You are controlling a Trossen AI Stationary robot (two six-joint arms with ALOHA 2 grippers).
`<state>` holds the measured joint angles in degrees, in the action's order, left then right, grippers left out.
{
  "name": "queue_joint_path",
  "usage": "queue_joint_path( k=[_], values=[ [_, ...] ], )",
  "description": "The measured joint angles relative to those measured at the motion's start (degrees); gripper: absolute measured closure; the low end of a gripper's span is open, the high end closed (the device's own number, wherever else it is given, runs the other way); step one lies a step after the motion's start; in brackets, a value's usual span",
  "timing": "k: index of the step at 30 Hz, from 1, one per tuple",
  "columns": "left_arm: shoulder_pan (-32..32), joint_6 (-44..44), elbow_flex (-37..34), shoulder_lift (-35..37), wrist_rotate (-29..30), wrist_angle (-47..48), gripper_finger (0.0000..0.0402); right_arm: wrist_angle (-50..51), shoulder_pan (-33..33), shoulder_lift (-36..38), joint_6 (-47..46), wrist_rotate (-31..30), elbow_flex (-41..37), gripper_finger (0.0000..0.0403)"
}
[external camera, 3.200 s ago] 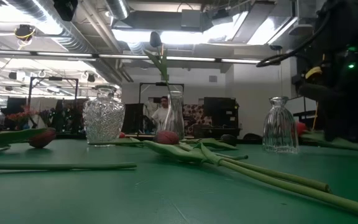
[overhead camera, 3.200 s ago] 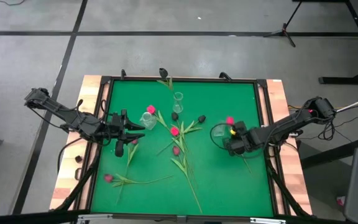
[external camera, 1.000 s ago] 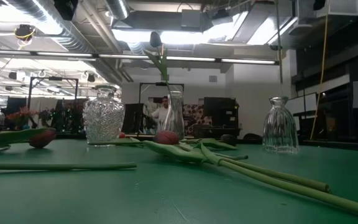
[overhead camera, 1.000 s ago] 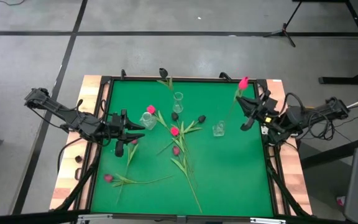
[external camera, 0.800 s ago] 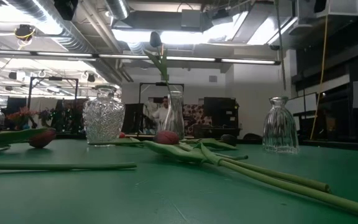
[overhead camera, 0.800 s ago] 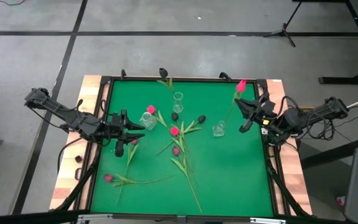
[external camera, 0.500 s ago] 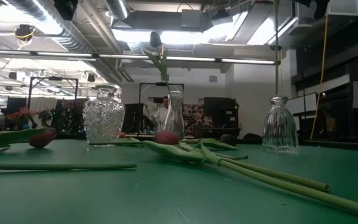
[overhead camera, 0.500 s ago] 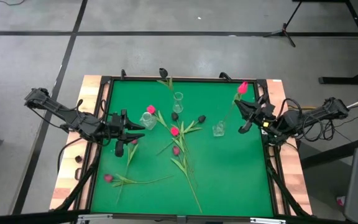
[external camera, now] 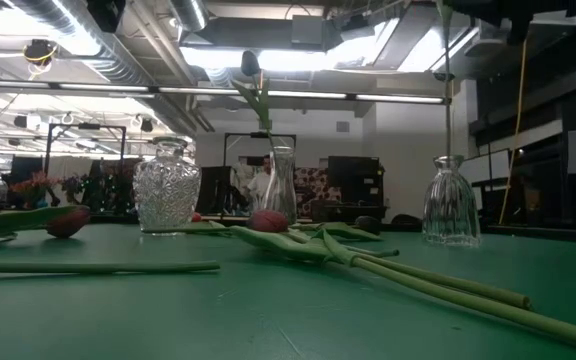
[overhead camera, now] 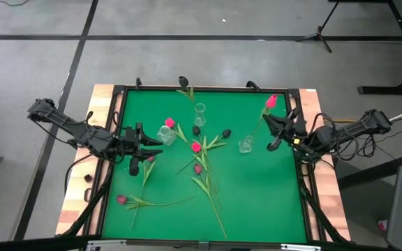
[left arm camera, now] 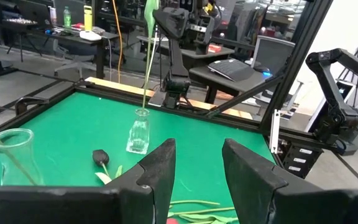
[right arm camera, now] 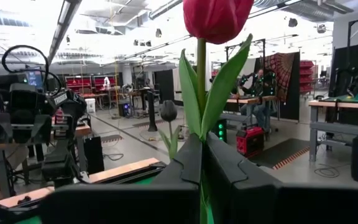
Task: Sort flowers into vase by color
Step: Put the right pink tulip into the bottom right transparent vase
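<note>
Raised tulip [right arm camera: 217, 17] — between right gripper [right arm camera: 202, 163] fingers

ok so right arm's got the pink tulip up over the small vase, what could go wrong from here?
1. The right end effector pinches the pink tulip far above the small vase; the long stem tip could miss that narrow neck.
2. The vase looks light and stands alone, so a sideways push from the stem may tip it.
3. A dark tulip lies close beside the vase and could get knocked.
</note>
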<state>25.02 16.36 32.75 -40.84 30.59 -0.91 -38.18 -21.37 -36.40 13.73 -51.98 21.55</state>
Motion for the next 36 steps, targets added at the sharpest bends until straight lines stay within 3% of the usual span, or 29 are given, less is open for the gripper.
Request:
queue_joint_path(
  k=[5, 15, 36],
  values=[
    [0.0, 0.0, 0.0, 0.0, 0.0, 0.0, 0.0271, -0.3, 0.0, 0.0, -0.9, 0.0, -1.4, 0.0395],
    [0.0, 0.0, 0.0, 0.0, 0.0, 0.0, 0.0271, -11.3, 0.0, 1.2, -1.3, 0.0, -9.3, 0.0395],
    [0.0, -0.2, 0.0, 0.0, 0.1, 0.0, 0.0271, -9.1, 0.0, 1.3, -8.6, -0.7, -13.9, 0.0395]
  ],
)
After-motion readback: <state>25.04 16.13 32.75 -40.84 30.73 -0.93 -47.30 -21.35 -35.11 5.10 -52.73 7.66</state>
